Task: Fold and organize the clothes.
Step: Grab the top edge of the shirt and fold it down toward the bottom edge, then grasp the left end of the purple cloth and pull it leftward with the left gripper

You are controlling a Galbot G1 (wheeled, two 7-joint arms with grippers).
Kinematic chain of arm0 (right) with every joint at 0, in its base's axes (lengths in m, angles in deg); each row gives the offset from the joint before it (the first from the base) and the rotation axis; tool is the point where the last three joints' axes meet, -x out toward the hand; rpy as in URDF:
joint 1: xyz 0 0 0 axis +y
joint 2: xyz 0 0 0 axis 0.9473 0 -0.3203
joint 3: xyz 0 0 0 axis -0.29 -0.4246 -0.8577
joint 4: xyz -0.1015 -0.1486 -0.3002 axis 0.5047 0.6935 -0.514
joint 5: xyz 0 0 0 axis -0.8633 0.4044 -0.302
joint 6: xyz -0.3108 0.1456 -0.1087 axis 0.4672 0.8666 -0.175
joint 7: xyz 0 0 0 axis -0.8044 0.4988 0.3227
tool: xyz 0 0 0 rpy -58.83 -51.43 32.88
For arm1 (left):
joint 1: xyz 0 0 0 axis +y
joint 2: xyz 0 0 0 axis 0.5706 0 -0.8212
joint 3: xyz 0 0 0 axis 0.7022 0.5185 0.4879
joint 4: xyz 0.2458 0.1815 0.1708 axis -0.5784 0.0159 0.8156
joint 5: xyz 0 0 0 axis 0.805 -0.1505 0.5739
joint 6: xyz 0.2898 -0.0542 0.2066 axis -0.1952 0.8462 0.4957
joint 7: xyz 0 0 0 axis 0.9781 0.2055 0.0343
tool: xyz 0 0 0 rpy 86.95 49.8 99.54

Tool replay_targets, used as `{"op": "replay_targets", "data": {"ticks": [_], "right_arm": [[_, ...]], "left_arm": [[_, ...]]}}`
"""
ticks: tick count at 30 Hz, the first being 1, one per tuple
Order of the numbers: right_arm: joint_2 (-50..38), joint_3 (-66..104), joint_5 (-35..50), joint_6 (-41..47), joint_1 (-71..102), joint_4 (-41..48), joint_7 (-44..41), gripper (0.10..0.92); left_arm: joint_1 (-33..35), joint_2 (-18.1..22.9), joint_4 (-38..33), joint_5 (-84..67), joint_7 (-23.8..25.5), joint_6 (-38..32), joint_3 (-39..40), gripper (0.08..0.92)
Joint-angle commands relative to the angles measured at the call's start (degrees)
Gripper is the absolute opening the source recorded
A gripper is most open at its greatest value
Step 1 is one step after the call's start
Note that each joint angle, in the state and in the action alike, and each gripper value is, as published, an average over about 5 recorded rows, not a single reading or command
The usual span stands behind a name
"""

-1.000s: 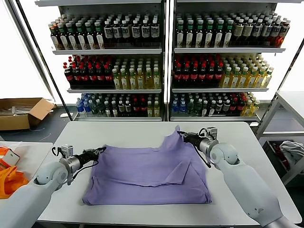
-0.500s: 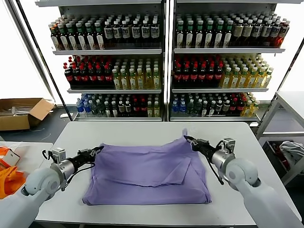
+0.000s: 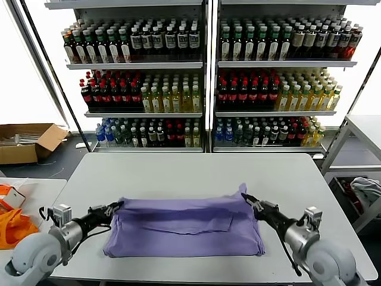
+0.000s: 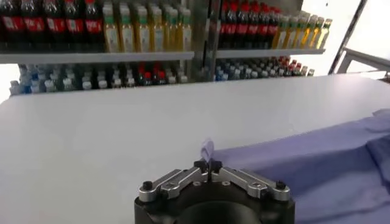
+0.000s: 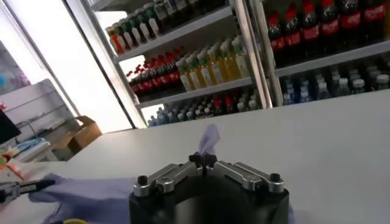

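Purple T-shirt [image 3: 184, 229] folded, both far corners pinched, table [image 3: 178, 170] bare beyond

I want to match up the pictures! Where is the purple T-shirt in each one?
Head view: the purple T-shirt lies folded on the white table, between both pincers.
Left wrist view: it spreads from the left pincer, which pinches one corner.
Right wrist view: a corner sticks up from the right pincer, with more of it beyond.
Shared landmark: the bottle shelves behind the table.
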Motion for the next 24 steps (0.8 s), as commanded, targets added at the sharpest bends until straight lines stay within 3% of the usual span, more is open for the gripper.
{"op": "replay_targets", "data": {"ticks": [1, 4, 9, 12, 20, 24], "right_arm": [[2.72, 5.39, -9.46, -1.04, 13.8, -4.76, 0.92, 0.111], [3.93, 6.37, -11.25, -2.67, 12.03, -3.49, 0.59, 0.163], [5.89, 8.84, -17.71, -10.41, 10.35, -0.3, -1.71, 0.309], [7.05, 11.63, -20.46, -17.52, 10.14, 3.04, -5.55, 0.396], [9.45, 15.15, -17.98, -27.56, 11.41, 7.76, -10.42, 0.621], [9.27, 14.95, -15.23, -27.78, 11.73, 8.03, -11.28, 0.74]], "left_arm": [[12.67, 2.08, -4.49, 7.62, -0.75, 1.61, -5.96, 0.086], [13.13, 2.35, -5.45, 8.42, -1.64, 2.15, -8.12, 0.115], [14.8, 3.25, -7.95, 8.01, -3.61, 2.79, -13.11, 0.248], [15.45, 5.88, -8.54, 7.78, -6.56, 1.57, -14.04, 0.335], [12.5, 17.25, -9.66, 7.67, -22.32, -3.76, -4.39, 0.569], [9.88, 20.66, -8.65, 8.71, -26.78, -3.63, -0.14, 0.682]]}}
